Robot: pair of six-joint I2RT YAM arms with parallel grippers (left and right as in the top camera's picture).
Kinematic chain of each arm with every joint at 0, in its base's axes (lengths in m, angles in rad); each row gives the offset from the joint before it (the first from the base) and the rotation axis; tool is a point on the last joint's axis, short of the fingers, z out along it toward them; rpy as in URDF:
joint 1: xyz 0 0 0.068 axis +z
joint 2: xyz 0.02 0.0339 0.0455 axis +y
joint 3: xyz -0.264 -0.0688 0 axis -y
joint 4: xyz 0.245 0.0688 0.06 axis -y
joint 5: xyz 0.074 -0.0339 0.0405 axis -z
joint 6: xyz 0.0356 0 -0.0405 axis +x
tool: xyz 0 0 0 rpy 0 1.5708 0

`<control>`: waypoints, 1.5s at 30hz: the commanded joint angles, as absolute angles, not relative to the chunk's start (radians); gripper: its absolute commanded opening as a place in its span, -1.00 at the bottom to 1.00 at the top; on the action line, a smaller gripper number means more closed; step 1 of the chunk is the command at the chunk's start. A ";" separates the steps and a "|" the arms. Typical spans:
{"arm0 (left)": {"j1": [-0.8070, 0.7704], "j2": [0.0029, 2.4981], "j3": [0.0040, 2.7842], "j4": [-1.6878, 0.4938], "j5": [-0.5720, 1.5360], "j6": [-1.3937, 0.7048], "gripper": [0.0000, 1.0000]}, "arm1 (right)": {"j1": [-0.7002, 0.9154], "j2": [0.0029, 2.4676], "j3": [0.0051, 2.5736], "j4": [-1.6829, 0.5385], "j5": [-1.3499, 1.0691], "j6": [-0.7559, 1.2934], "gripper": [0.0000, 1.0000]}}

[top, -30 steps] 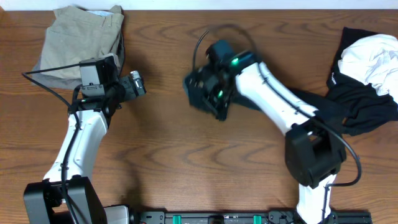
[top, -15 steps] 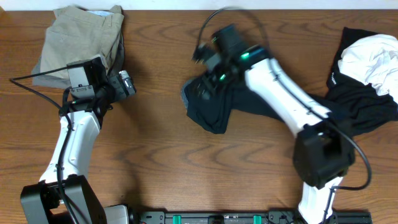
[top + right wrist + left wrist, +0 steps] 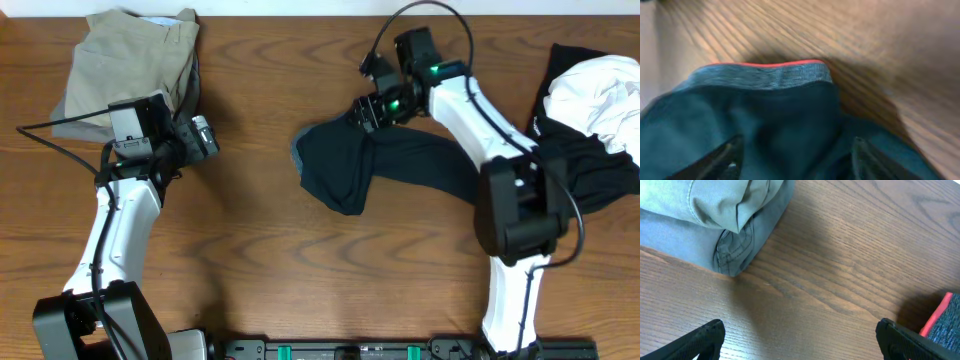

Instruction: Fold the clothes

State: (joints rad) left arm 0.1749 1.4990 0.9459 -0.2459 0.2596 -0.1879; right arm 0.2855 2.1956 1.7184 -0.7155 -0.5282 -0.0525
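Dark teal cloth, one garment (image 3: pixel 345 170), lies crumpled and unfolded at the middle of the wooden table (image 3: pixel 260 260), with one end bunched towards the centre and the other trailing right towards the pile of clothes. A grey ribbed waistband with red trim (image 3: pixel 775 72) runs along its far edge in the right wrist view. The right gripper (image 3: pixel 368 112) sits over the upper right part of this garment, its two fingers (image 3: pixel 727 157) spread wide with the cloth lying beneath them and nothing clamped. Whether the tips touch the fabric cannot be told. The left gripper (image 3: pixel 207 135) is well apart from the garment on the left side of the table, its fingers (image 3: pixel 702 337) likewise spread, with only bare wood between them. Folded khaki trousers (image 3: pixel 130 60) lie at the far left corner just beside the left gripper, and their rounded fold shows at the top of the left wrist view. A white garment (image 3: pixel 600 95) lies heaped at the far right edge on top of a black garment (image 3: pixel 580 175), both unfolded, the black one reaching towards the teal piece.
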 commanded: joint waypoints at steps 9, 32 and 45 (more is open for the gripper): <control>0.178 1.504 0.965 -0.259 0.262 -0.200 0.96 | 0.291 2.233 1.723 -0.522 -0.585 0.065 -0.41; 0.178 1.504 0.965 -0.268 0.261 -0.196 0.96 | 0.283 2.219 1.837 -0.801 -0.499 0.094 -0.10; 0.178 1.504 0.965 -0.290 0.261 -0.196 0.96 | 0.329 2.228 1.689 -0.594 -0.513 0.119 -0.04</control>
State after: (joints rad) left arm 0.1749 1.4990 0.9459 -0.2832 0.2596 -0.1875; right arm 0.3126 2.2192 1.7031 -0.6071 -0.5011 0.1032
